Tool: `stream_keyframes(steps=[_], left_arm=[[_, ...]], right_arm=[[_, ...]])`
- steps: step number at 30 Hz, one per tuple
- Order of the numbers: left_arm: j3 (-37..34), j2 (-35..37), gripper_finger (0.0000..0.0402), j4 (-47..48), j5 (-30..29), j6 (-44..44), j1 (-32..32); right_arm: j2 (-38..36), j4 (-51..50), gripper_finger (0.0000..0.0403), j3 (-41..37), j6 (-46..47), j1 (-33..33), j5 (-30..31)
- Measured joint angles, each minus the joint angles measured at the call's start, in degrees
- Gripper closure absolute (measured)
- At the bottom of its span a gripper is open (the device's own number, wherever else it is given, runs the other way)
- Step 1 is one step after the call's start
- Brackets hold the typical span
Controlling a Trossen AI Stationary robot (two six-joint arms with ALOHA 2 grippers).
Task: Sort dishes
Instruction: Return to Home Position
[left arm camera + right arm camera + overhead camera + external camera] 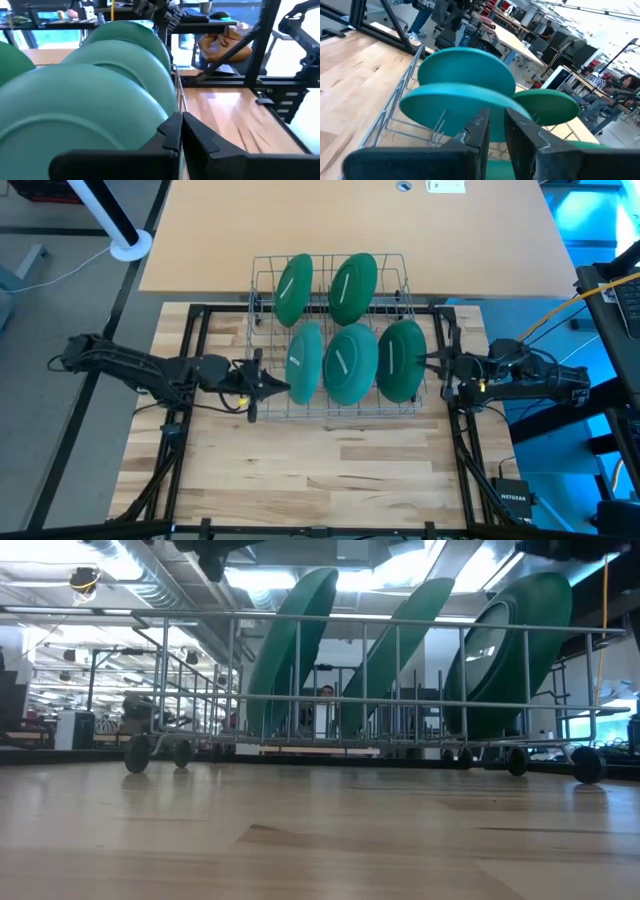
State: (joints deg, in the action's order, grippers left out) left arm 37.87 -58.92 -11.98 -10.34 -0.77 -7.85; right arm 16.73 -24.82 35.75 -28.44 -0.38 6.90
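1. The plates (350,363): all five stand on edge in the wire rack (262,280), upper middle of the overhead shot. Two are in the back row and three in the front, each leaning a bit.
2. Handling, my guess: they look like matte plastic, so light, stiff, hard to chip and not too slick. If I had to take one, I'd pinch the top rim where it sticks up clear of the wires. The lower half is fenced in.
3. My left pincer (272,386) sits at the rack's left side, just beside the leftmost front plate. I can't tell if it touches. Its fingers are pressed together on nothing.
4. My right pincer (432,362) mirrors it at the rack's right side, just beside the darker green plate. There's a thin gap between its fingers and nothing in it.
5. Sorting looks done to me, since every plate I can see is racked. What's left is backing both arms off over the bench (330,470) without bumping wires.
6. Views: only the overhead shot gives both rows and both arms at once. The low shot shows just three plates, how steeply they lean, the rack's round feet, and a person (326,692) far behind. The wrist cams show the finger gaps up close.
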Motion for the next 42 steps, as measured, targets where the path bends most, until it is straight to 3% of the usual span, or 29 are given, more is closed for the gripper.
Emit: stream_keyframes(steps=[8, 19, 23, 26, 30, 37, 42], left_arm=[[0.0, 4.8, 0.0398, 5.4, 1.3, 1.4, 4.2], [-1.6, 22.5, 0.0398, 18.6, 4.2, 2.4, 8.0], [-6.3, 29.1, 0.0398, 18.7, 4.2, 0.9, 7.8], [-10.8, 33.8, 0.0398, 18.5, 4.2, -1.8, 7.7], [-18.4, 39.8, 0.0398, 14.7, 4.2, -4.2, 7.7], [-31.7, 49.1, 0.0398, 2.2, 4.2, -5.0, 7.7], [-37.3, 53.0, 0.0398, -0.6, 4.1, -6.8, 7.7]], right_arm=[[-5.8, 5.8, 0.0340, -8.9, 1.2, 0.0, -5.3], [-13.9, 9.0, 0.0340, -13.8, 1.2, 0.0, -5.5], [-16.1, 15.1, 0.0340, -14.0, -0.1, 0.0, -7.4], [-16.6, 19.8, 0.0340, -13.9, -0.9, 0.0, -13.9], [-16.6, 17.9, 0.0340, -13.8, -1.8, 0.0, -23.3], [-16.6, 17.5, 0.0340, -13.9, -2.4, 0.0, -22.5], [-16.6, 17.5, 0.0340, -14.5, -3.5, 0.0, -22.6]])
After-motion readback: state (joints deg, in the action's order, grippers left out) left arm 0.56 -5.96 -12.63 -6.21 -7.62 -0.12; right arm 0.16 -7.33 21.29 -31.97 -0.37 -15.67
